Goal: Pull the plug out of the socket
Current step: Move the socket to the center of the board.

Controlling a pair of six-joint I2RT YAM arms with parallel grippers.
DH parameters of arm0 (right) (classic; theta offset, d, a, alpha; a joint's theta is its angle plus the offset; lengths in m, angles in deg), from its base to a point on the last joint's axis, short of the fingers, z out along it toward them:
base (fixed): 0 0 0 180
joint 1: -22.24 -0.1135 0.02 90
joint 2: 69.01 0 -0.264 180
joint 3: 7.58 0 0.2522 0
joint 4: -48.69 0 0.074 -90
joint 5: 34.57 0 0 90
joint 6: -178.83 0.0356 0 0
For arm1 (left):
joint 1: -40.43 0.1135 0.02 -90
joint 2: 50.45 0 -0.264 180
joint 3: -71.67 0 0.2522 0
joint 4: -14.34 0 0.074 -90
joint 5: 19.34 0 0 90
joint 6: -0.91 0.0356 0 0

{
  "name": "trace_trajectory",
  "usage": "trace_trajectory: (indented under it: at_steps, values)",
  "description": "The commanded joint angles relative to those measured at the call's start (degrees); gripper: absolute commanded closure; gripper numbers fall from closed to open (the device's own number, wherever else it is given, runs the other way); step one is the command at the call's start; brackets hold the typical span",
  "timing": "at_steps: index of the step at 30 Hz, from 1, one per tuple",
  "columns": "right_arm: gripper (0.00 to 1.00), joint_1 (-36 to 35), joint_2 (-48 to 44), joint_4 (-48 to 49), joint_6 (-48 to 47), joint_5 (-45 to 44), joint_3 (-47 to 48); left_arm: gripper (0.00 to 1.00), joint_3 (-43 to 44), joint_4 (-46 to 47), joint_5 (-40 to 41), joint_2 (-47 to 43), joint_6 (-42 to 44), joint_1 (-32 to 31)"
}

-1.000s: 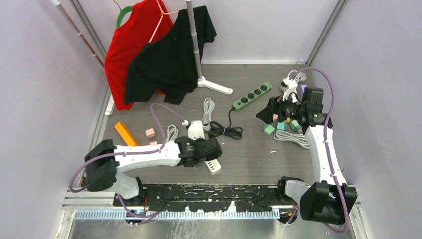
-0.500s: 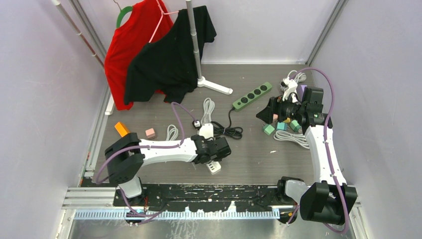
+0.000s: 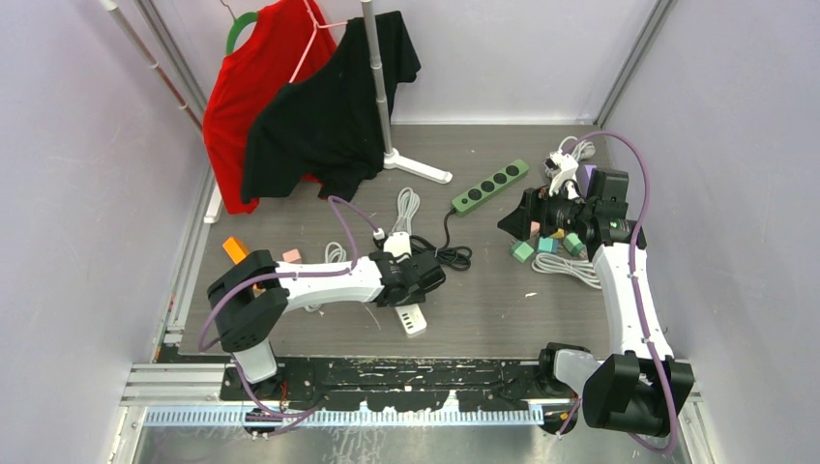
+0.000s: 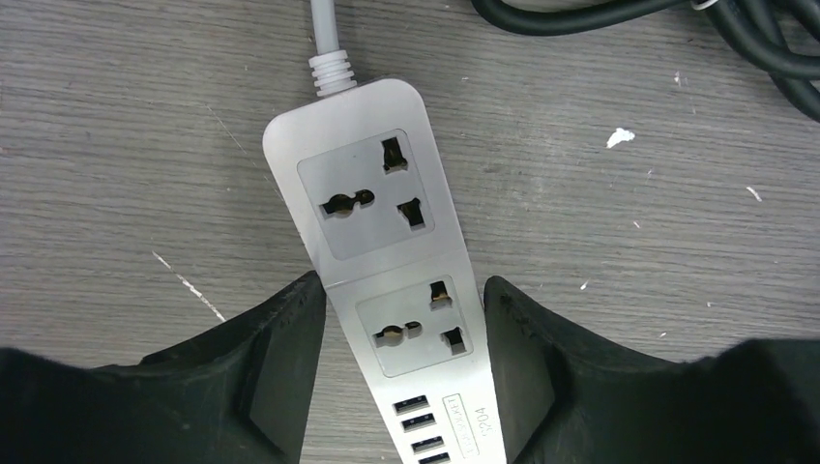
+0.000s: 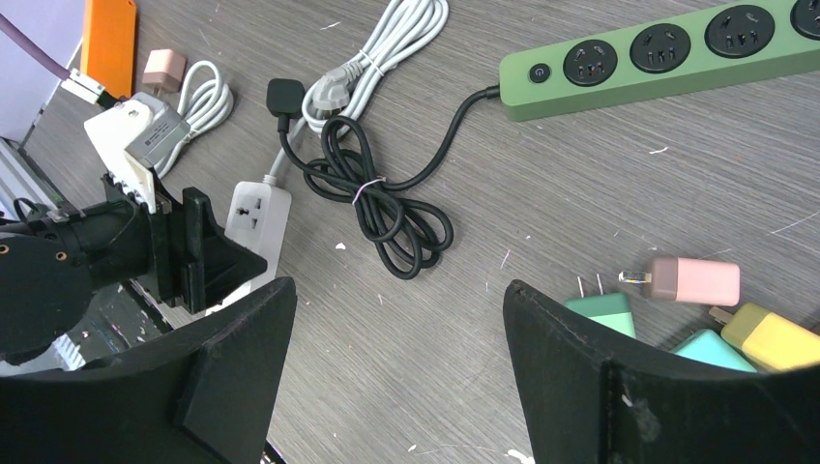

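1. right, the left gripper [image 4: 403,290] is down low over the white power strip [image 4: 348,111], which lies flat on the table [image 5: 580,174], near and left of centre, cord end pointing far.
2. its jaws are part-way in and straddle the strip's near half. one pad sits against one long edge and the other just beside the opposite edge. whether that is a firm clamp, i cannot tell.
3. now the big one: the far socket [image 4: 360,193] is empty, and so is the near socket [image 4: 416,324]. nothing is seated in either.
4. over to the far right, the right gripper [image 5: 398,290] hangs above the table with its jaws wide apart and nothing between them.
5. from its view, the green power strip [image 5: 667,53] shows bare sockets too, as far as the frame reaches.
6. plenty of loose plugs about: a black plug [image 5: 285,97] and a white plug [image 5: 334,79] lie just far of the white strip, and a pink adapter [image 5: 691,280] lies prongs out by the right gripper. which of them is the task's plug, i cannot say.
7. my read: with no plug seated anywhere in view, the pull itself looks done. what seems left is only letting go of the strip and backing the arms off.
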Motion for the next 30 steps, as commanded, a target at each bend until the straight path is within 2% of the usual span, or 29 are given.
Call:
trace_trajectory:
  at_steps: [1, 5, 8, 11, 13, 15, 17, 20, 24, 30]
  values:
    - [0.17, 0.2, -1.3, 2.0, 0.1, 1.2, 0.1, 0.36, 0.9, 0.4, -0.3, 0.9, -0.1, 0.2]
    - [0.17, 0.2, -1.4, 2.0, 0.1, 1.2, 0.1, 0.23, 1.0, 0.8, -1.7, 1.5, -0.3, 0.1]
    - [0.17, 0.2, -1.4, 1.9, 0.1, 1.3, 0.1, 0.25, 1.1, 0.8, -2.2, 1.9, -0.8, 0.2]
    - [0.17, 0.2, -1.4, 1.9, 0.1, 1.3, 0.1, 0.38, 1.3, 0.5, -1.8, 2.0, -0.8, 0.2]
    - [0.17, 0.2, -1.4, 1.9, 0.1, 1.3, 0.2, 0.55, 1.7, 0.4, -1.7, 1.6, -0.3, 0.2]
    - [0.17, 0.2, -1.5, 1.9, 0.1, 1.3, 0.1, 0.78, 2.2, 0.2, -1.2, 0.8, 0.4, 0.1]
    - [0.17, 0.2, -1.5, 1.9, 0.0, 1.3, 0.1, 0.93, 2.9, -0.2, -0.1, -0.1, 1.3, 0.2]
    - [0.17, 0.2, -1.7, 1.9, 0.0, 1.2, 0.2, 0.98, 4.0, 0.6, 0.4, -1.9, 3.4, 0.8]
    - [0.17, 0.2, -1.8, 1.9, 0.0, 1.3, 0.3, 1.0, 4.3, 5.4, -1.7, -4.3, 7.5, 3.5]
    - [0.17, 0.2, -2.0, 2.0, 0.0, 1.1, 0.4, 1.0, 3.7, 19.3, -11.7, -4.3, 10.4, 10.6]
